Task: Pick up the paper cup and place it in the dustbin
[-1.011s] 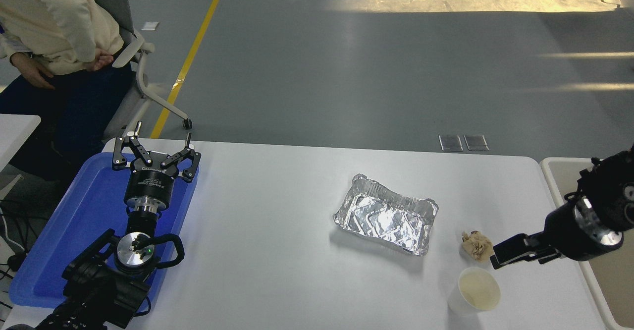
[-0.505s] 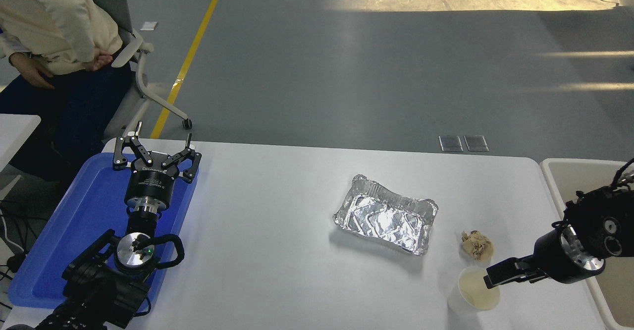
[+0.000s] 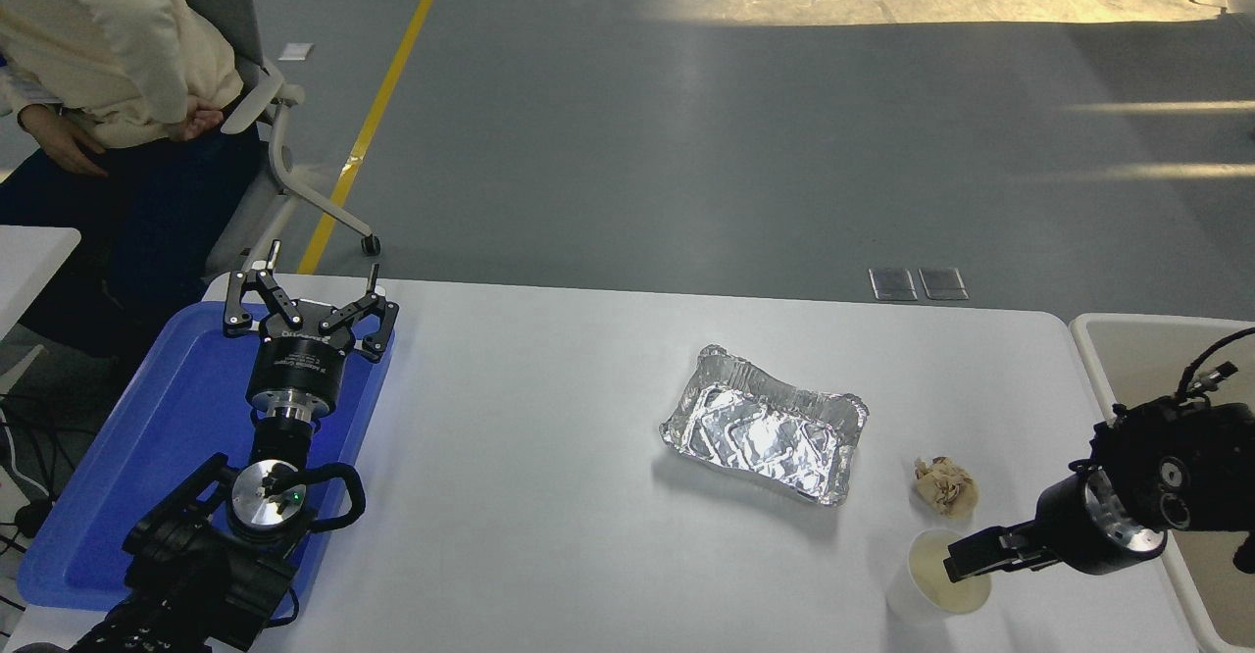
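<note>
Near the frame's lower right, the cup [image 3: 936, 584] stands close to the tabletop's [image 3: 549, 457] front edge, the right gripper [image 3: 966, 567] over its rim, finger spacing unclear. Bin [image 3: 1098, 364] at right edge; left gripper [image 3: 309, 312] spread wide, lower left.

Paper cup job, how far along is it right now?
Nothing binned yet. The paper cup stands upright on the table. In hand: the right gripper reaches over its rim, grip unclear. Left: grasp, lift, carry to the dustbin. The left gripper sits over the blue tray.

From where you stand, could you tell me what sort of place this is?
Probably a robot test hall: bare grey floor with a yellow line, and a white table set with trash props.
</note>
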You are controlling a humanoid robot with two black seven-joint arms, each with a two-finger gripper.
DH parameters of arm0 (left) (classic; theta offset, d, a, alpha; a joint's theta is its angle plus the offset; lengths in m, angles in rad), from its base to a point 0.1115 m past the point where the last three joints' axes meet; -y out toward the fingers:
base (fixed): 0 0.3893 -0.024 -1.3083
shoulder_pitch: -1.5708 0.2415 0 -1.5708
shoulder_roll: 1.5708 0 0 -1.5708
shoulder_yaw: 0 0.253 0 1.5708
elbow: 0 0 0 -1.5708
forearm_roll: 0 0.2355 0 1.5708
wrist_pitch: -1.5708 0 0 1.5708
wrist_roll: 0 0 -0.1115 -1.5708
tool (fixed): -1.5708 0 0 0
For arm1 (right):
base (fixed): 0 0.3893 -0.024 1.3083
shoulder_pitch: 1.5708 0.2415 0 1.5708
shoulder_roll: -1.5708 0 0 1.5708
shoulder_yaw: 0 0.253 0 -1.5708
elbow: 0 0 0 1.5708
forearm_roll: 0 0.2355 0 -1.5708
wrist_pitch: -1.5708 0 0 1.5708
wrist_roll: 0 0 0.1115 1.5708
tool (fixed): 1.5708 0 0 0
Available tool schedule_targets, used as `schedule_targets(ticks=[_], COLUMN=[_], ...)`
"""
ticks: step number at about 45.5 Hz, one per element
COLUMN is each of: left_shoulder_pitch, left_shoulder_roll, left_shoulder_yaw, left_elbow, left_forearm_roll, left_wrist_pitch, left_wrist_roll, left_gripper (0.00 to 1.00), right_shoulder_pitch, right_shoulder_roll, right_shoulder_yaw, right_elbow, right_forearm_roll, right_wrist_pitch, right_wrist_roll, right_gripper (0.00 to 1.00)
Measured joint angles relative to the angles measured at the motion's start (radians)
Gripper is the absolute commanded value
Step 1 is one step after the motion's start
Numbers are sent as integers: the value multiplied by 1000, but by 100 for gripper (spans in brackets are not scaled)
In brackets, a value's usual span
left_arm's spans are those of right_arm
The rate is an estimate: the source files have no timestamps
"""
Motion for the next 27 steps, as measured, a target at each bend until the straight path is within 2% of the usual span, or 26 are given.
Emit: schedule_targets(ticks=[6,9,14,18,20,21,27], left_shoulder_pitch=[0,0,0,0,0,0,0], left_shoulder_roll=[0,0,0,0,0,0,0], left_shoulder_yaw=[0,0,0,0,0,0,0], left_elbow=[0,0,0,0,0,0,0], left_forearm_roll=[0,0,0,0,0,0,0], left_wrist_pitch=[0,0,0,1,1,1,1], left_wrist_roll=[0,0,0,0,0,0,0], left_gripper=[100,100,100,100,100,100,100], right_shoulder_pitch=[-19,-25,-32,-35,-36,-37,-38], right_shoulder_roll=[5,6,8,8,9,9,9], right_shoulder_yaw=[7,8,10,11,12,12,12], right_elbow=[-11,-15,-18,-19,-19,-20,-20], right_forearm_roll=[-7,-11,-15,-18,-19,-19,-21], right_wrist_pitch=[-9,-12,-15,-17,-18,-18,-20], right_wrist_roll=[1,1,2,3,3,3,4], right_gripper=[85,66,40,25,3,0,0])
